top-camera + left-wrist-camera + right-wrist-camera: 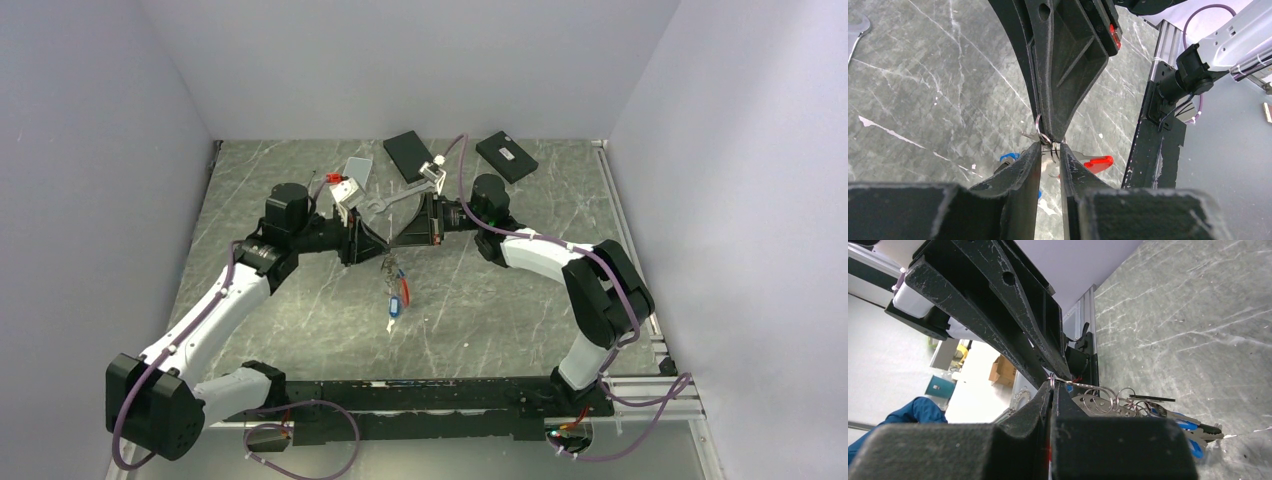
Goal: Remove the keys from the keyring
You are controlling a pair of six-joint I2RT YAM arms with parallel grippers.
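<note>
With the left gripper [1050, 150] still closing and the right gripper [1051, 384] clenched on the keyring [1041, 131], uneven pull risked a slip, dropping the keys [397, 303] hanging at 6 o'clock.

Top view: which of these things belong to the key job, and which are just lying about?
In the job: keyring; keys; left tool, still closing on the keyring; right tool, shut on the keyring.

Lying about: wrench; left black box; right black box; grey sheet.
</note>
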